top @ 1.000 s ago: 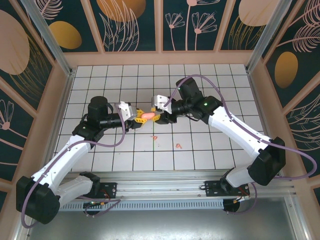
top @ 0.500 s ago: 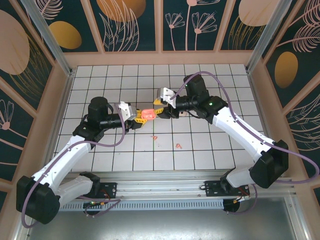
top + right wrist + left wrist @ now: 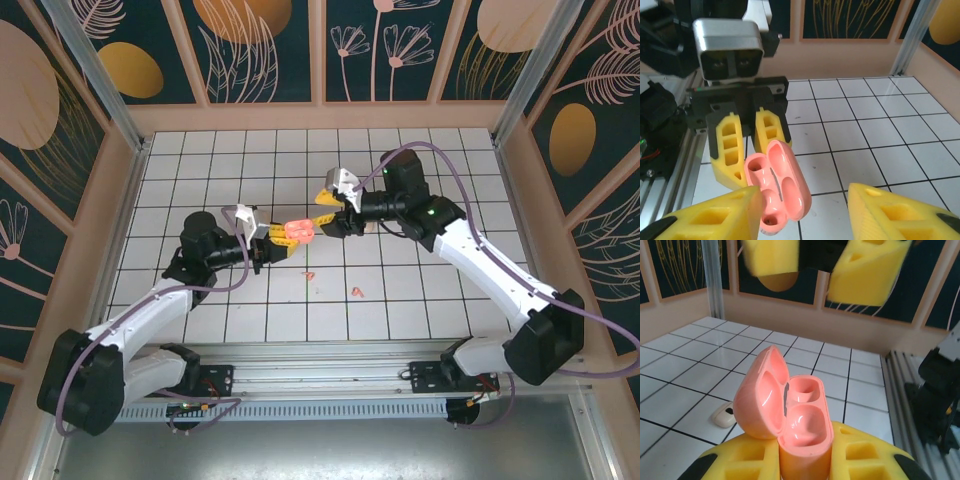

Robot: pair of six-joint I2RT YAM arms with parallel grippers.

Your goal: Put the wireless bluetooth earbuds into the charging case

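**Open case held up, two earbuds on the tiles**

The white tiled desk (image 3: 420, 290) sits inside walls (image 3: 260, 50) of dark teal panels printed with gold and peach plants. A metal rail (image 3: 330, 385) runs along its near edge. The left arm (image 3: 150, 310) reaches from its base toward the middle of the desk. The right arm (image 3: 490, 270) bends in from the other side, and the two meet over the centre tiles.

The left hand (image 3: 282, 241) is closed on the charging case (image 3: 299, 230). In the left wrist view its yellow fingers (image 3: 865, 460) clamp the lower body of the case from both sides, and the case stands upright, lifted off the desk. The right hand (image 3: 322, 221) is open and holds nothing. Its two fingers stand well apart, just beyond the case and facing it. In the right wrist view one of them overlaps the edge of the case, and whether they touch I cannot tell.

The case is glossy salmon pink, with its lid swung open to one side and its two wells showing bare pink.

Two earbuds, small salmon pink pieces, lie on the tiles. In the left wrist view a small cream piece with a dark spot is below the case and to its left, apart from both hands.
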